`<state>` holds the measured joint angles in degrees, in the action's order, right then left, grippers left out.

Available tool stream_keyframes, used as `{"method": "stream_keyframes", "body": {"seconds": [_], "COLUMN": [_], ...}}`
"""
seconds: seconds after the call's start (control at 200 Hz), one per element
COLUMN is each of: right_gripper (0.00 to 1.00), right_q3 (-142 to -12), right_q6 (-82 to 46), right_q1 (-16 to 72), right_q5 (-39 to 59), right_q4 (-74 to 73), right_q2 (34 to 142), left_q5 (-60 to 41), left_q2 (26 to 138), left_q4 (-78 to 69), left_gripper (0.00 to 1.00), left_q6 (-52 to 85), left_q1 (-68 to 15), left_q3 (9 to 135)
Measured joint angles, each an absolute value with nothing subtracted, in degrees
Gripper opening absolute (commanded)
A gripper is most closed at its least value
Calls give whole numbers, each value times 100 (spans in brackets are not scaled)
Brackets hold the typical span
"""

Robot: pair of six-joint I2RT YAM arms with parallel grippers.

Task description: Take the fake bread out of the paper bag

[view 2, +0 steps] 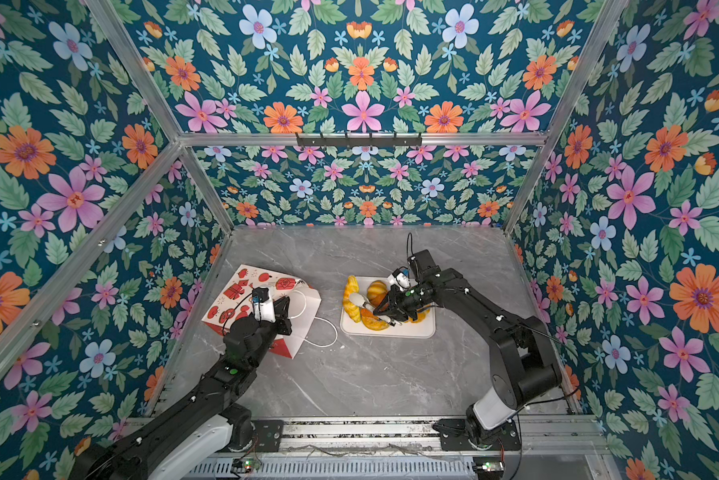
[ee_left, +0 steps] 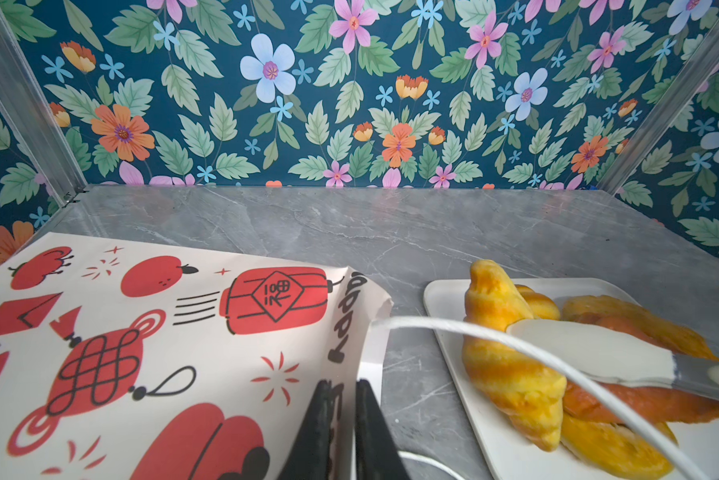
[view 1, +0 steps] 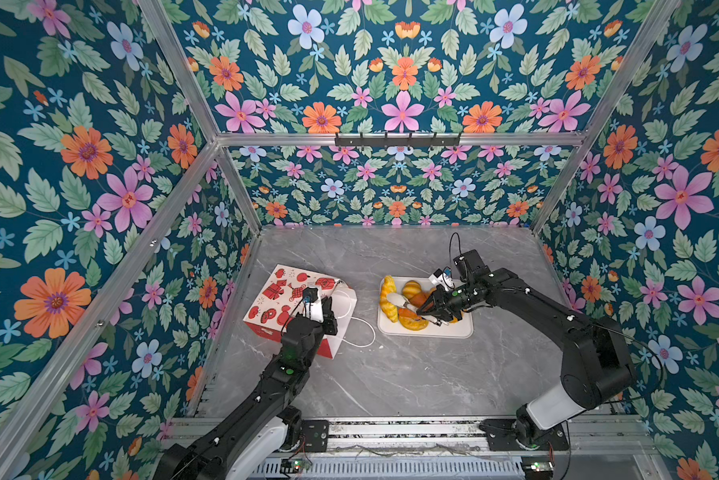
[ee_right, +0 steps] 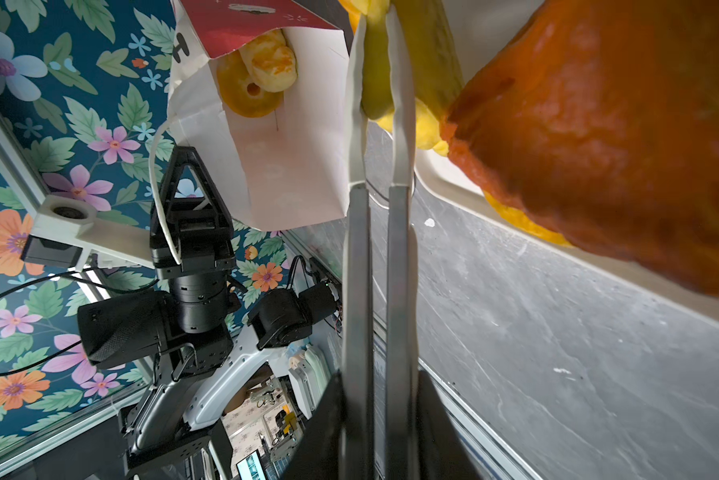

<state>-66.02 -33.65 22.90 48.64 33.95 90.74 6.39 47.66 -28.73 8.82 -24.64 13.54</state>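
Left gripper [ee_left: 344,388] is nearly shut, pinching the bag [view 1: 291,303] rim, likely to keep the mouth open and steady. The bag lies on its side by the counter's [view 1: 391,374] left edge. Right gripper [view 1: 430,307] clamps tongs [ee_right: 357,249], whose tips are narrow around bread [view 1: 411,291] on the mid-counter tray [view 1: 453,330]. Ring cake [ee_right: 247,97] and 1 bun [ee_right: 272,62] are still inside the bag.

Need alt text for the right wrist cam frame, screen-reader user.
Tongs held in the right hand reach their white tips to a yellow pastry on the white tray, beside a big orange-brown bun. Beyond, the paper bag lies open with two pastries inside, the left hand at its edge.
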Motion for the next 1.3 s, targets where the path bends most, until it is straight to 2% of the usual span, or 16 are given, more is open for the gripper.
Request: {"method": "stream_keyframes", "body": {"seconds": [0.175, 0.445, 0.825, 1.3], "right_gripper": [20, 20, 20, 35], "right_q3": [-6711, -6890, -7369, -7688], "right_q6": [-3275, -3415, -3258, -2668], "right_q1": [2287, 2287, 2206, 2198], "right_q5": [4803, 5166, 5345, 4530], "right_q4": [3459, 3105, 3229, 3977], "right_q2": [9122, 9262, 10112, 10116], "left_q5": [617, 604, 580, 563], "left_q2": [4777, 4786, 4764, 4783], "left_q4": [-2912, -3002, -3002, -3037], "left_gripper": [14, 14, 15, 14], "left_q6": [902, 923, 993, 1007], "left_q1": [-2464, -2464, -2464, -2464], "left_q3": [1343, 1328, 1304, 1267]}}
